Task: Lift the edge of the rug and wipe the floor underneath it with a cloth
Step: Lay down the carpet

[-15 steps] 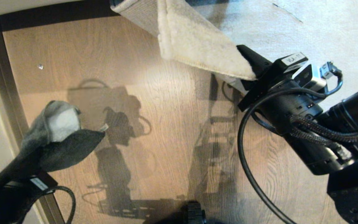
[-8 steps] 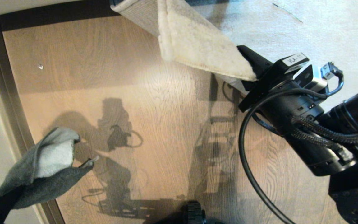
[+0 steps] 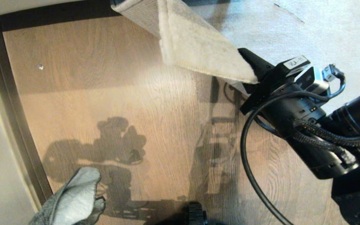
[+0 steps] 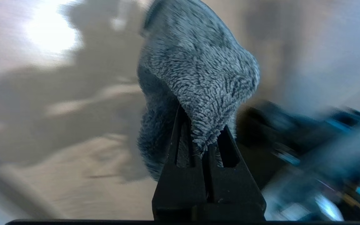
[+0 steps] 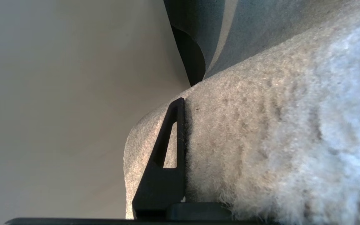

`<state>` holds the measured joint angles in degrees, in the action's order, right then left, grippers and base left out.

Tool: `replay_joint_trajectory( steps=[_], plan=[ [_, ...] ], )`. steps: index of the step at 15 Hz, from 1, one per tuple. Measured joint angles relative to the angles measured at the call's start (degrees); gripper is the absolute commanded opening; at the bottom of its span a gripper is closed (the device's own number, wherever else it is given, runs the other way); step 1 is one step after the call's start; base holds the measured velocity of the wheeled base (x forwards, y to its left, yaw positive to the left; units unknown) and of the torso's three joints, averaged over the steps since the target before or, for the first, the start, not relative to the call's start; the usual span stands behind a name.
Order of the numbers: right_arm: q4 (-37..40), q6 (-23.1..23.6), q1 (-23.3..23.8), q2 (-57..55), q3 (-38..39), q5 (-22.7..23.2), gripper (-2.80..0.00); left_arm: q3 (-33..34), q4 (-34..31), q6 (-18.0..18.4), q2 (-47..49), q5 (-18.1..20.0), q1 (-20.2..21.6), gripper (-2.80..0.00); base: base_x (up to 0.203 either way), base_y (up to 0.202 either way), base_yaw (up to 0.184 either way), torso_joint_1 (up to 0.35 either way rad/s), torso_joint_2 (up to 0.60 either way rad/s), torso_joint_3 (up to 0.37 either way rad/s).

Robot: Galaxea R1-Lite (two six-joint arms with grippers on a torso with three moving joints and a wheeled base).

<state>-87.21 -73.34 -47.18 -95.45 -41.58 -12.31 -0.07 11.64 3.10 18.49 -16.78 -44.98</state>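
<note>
Grey terry cloth (image 3: 70, 200) fills the near left of the head view, at the bottom edge, bunched into a soft fold with a lighter grey face showing. It hangs over the brown wood-grain floor (image 3: 105, 93), and whether it touches the planks cannot be told. The left end effector (image 4: 205, 147) is out of the head view; its wrist view shows two black fingers (image 4: 177, 137) closed tight on a tuft of the cloth, the rest of the rag bulging out beyond the tips.

Shadows of the robot's arms fall across the planks in the middle of the head view. A dark skirting strip (image 3: 14, 125) runs along the left side of the floor, next to a pale wall. A small pale speck (image 3: 41, 67) lies on the floor towards the far left.

On the right, the right arm reaches in from the near right corner, black, with a looping cable (image 3: 245, 162). The right end effector (image 3: 249, 64) pinches the rug edge (image 3: 198, 47), a corner of the pale short-pile rug raised off the floor and folded back, with its beige woven backing (image 3: 139, 15) facing left at the top. The right wrist view shows one black finger (image 5: 167, 156) pressed flat against the pile; the other is hidden behind the rug. Beyond, at the far right, the rest of the rug (image 3: 323, 31) lies flat.
</note>
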Motion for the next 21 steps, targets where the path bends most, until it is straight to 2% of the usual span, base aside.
replay_joint_trajectory(
  steps=[3, 4, 5, 21],
  plan=[
    [0.0, -0.1, 0.0, 0.0, 0.0, 0.1, -2.8, 0.0, -4.4, -3.6, -1.1, 10.6, 0.1, -2.8, 0.0, 0.0, 0.0, 0.0, 0.0, 0.0],
    [0.0, -0.1, 0.0, 0.0, -0.1, 0.1, -2.8, 0.0, -7.1, -5.4, -1.3, 13.6, 0.1, -2.8, 0.0, 0.0, 0.0, 0.0, 0.0, 0.0],
    [0.0, -0.1, 0.1, 0.0, -0.2, 0.1, -2.8, 0.0, -10.3, -6.6, -1.4, 15.0, 0.1, -2.8, 0.0, 0.0, 0.0, 0.0, 0.0, 0.0],
    [0.0, -0.3, -0.1, -0.6, -0.3, 0.4, -2.8, 0.0, -11.4, -7.2, -0.1, 15.5, -0.1, -2.8, 0.0, 0.0, 0.0, 0.0, 0.0, 0.0]
  ],
)
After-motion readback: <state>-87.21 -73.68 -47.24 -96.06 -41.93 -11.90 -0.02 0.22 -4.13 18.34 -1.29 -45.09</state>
